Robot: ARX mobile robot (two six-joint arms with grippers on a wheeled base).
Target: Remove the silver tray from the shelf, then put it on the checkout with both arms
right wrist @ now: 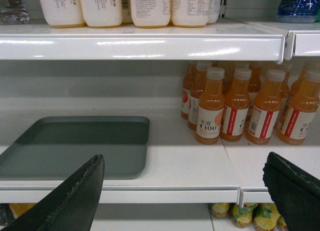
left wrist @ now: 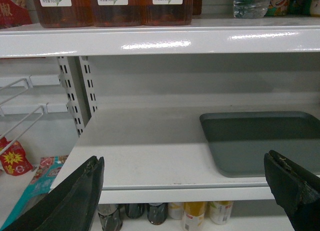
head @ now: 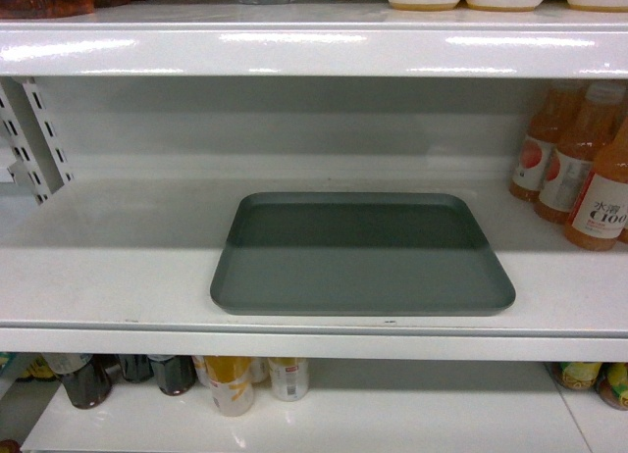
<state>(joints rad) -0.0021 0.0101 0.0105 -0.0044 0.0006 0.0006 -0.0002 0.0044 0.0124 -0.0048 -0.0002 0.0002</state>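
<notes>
The dark grey-green tray [head: 361, 255] lies flat on the middle board of the shelf [head: 108, 267], near its front edge, bare inside. Going from the left: slotted uprights [left wrist: 75, 93] stand at the shelf's left end, and above them sit brown jugs [left wrist: 112, 7] whose white labels carry small print ending in "900". The left gripper [left wrist: 187, 183] hangs in front of the shelf edge, fingers spread wide and gripping nothing, the tray off to its right. On the lower board stand dark bottles [head: 83, 377] and yellow cans [head: 231, 382]. The right gripper [right wrist: 185, 183] is likewise spread and bare, the tray to its left. Right of the tray, orange drink bottles [right wrist: 235, 108] read "C100", and white bottles [right wrist: 130, 6] line the board above
</notes>
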